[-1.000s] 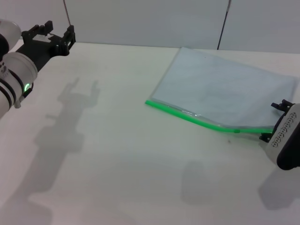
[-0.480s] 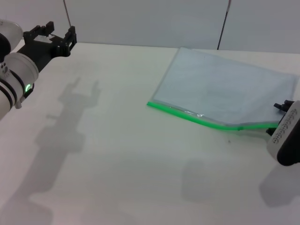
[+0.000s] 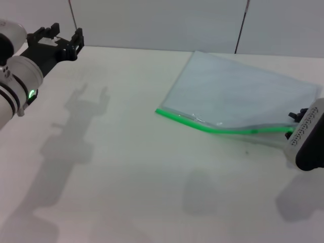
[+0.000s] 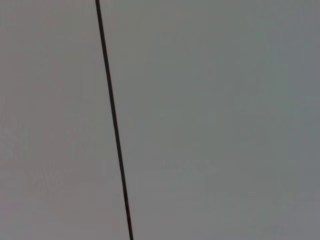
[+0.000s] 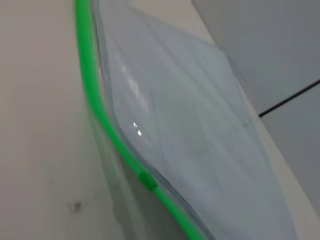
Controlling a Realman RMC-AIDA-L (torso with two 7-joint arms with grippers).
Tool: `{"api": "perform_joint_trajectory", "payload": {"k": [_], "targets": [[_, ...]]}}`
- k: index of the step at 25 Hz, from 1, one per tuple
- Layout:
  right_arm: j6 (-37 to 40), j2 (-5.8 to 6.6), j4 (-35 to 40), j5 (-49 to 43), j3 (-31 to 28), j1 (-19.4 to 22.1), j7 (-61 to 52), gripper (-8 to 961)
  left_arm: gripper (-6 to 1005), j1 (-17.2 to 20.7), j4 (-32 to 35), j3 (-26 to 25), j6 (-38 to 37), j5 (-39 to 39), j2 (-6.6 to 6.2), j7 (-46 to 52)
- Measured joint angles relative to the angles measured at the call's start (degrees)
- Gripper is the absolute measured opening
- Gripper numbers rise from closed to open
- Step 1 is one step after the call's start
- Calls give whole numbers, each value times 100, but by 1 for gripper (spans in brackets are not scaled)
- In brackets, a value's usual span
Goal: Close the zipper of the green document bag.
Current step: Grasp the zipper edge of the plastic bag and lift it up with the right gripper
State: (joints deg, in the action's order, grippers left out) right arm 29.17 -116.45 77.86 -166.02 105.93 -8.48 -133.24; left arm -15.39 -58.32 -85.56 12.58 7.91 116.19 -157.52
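Observation:
The green document bag (image 3: 238, 96) lies flat at the right of the table, a translucent pale blue-grey pouch. Its bright green zipper (image 3: 217, 127) runs along the near long edge. The right end of that edge is raised off the table and meets my right gripper (image 3: 293, 126), which is closing on that end of the bag. In the right wrist view the zipper (image 5: 107, 125) curves past the camera with its small green slider tab (image 5: 146, 179) on it. My left gripper (image 3: 63, 38) hangs open above the table's far left, far from the bag.
The white table (image 3: 126, 167) carries nothing else near the bag. A pale wall with a dark vertical seam (image 4: 112, 120) stands behind the table's far edge. The arms cast shadows on the left and front of the table.
My right gripper has risen a little, lifting the right end of the zipper edge. The bag's near left corner slid slightly left. The left arm has not moved.

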Motion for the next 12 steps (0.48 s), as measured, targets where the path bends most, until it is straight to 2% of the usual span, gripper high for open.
{"api": "perform_joint_trajectory", "payload": {"k": [8,12], "targets": [[291,22,1423,0,33,730,83,220,553,39,-696,315,-797,517,0,38],[461,30,1918,0,72,939,93,192,552,101,-1111,389,-1201,500,-1,231]]}}
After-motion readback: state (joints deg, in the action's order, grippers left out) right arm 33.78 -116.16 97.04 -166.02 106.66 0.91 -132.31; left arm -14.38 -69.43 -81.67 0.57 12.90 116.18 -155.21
